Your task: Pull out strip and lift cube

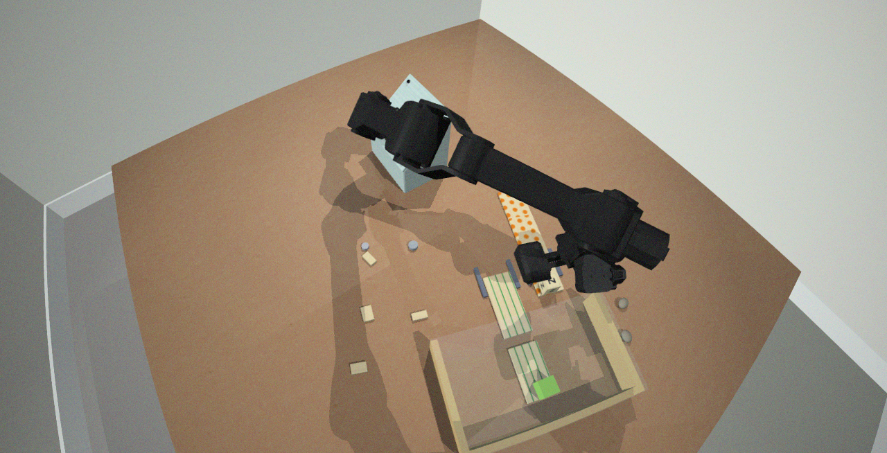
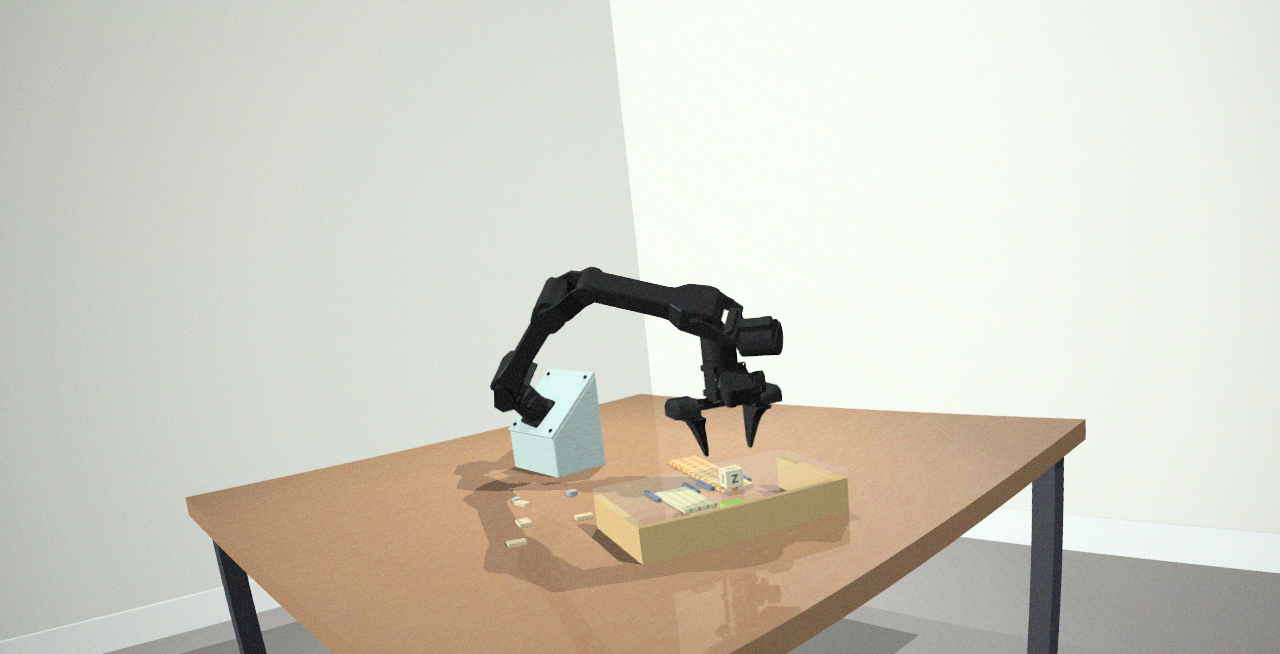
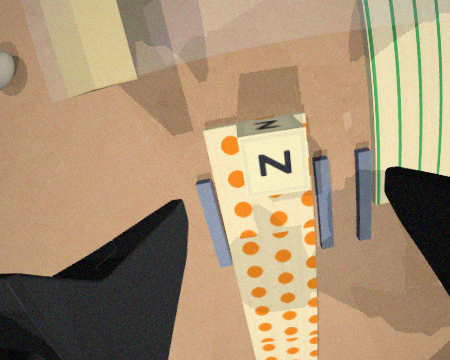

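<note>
The orange-dotted strip (image 1: 520, 217) (image 2: 693, 465) (image 3: 279, 287) lies in one piece on the table between blue guide rails (image 3: 213, 223) (image 3: 323, 200). The cream labelled cube (image 1: 549, 285) (image 2: 730, 476) (image 3: 275, 156) sits on its end nearest the tray, outside the tray. My gripper (image 1: 561, 270) (image 2: 726, 446) (image 3: 285, 190) is open and empty. It hangs above the cube with one finger on each side and does not touch it. The green-striped strip is in two pieces (image 1: 508, 304) (image 1: 526, 360) (image 3: 405, 74). Its far piece carries a green cube (image 1: 545, 386) inside the tray.
The tan open tray (image 1: 610, 341) (image 2: 716, 529) (image 3: 79, 14) stands just beyond the cube. Two grey balls (image 1: 621, 304) (image 1: 626, 336) (image 3: 0, 70) lie by its right wall. Small wooden blocks (image 1: 366, 312) (image 1: 419, 315) and grey pegs (image 1: 412, 244) lie to the left. The arm's pale blue base block (image 1: 402, 171) (image 2: 559, 435) stands behind.
</note>
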